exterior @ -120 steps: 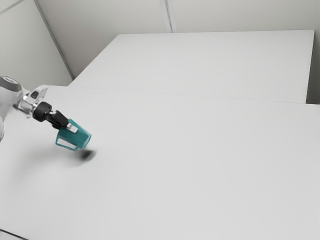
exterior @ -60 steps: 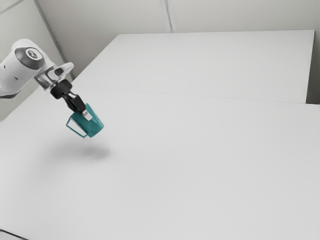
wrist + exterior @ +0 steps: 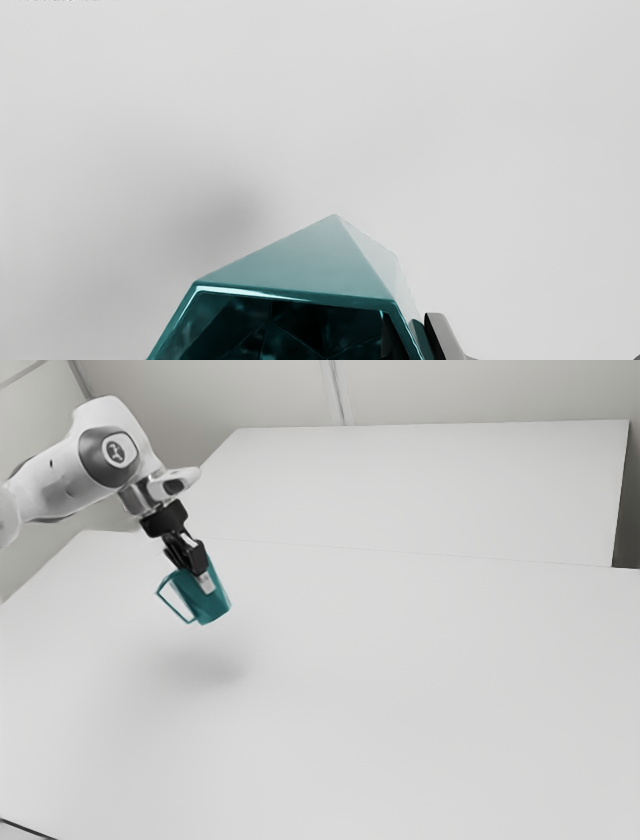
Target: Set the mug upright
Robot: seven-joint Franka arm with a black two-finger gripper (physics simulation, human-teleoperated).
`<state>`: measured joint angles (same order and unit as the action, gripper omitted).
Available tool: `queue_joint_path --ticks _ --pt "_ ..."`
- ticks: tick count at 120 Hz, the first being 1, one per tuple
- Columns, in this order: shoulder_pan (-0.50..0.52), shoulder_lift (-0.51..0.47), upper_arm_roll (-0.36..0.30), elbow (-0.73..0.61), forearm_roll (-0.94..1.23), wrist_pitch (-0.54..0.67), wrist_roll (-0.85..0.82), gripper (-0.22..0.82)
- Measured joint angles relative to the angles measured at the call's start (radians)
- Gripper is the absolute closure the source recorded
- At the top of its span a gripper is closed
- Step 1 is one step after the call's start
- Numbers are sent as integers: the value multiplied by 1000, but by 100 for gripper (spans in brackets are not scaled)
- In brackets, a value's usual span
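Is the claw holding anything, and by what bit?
The claw holds the mug by its side wall, near the rim, with one finger inside and one outside, not by the handle.

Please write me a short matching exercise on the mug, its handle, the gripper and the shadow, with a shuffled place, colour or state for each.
Column one:
1. Mug
2. Handle
3. Gripper
4. Shadow

Column two:
A. Mostly black, shut on the teal thing
B. Grey, on the table
C. Teal, tilted, held in the air
D. A loop toward the exterior view's left

Right pairs: 1-C, 2-D, 3-A, 4-B
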<state>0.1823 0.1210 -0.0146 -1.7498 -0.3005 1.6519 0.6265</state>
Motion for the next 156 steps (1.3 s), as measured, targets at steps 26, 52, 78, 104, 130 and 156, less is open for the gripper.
queue_joint_path --ticks 26,52,78,104,130,156 --pt "-106 -64 -1 -42 131 33 -125 78" --pt "-134 -76 -2 -78 216 66 -242 78" --pt "-143 -75 -3 -132 245 124 -332 78" --pt "-172 -73 -3 -187 255 192 -407 78" --pt "-189 -66 -2 -249 273 286 -466 78" --pt "-196 -48 -2 -270 305 374 -510 78"
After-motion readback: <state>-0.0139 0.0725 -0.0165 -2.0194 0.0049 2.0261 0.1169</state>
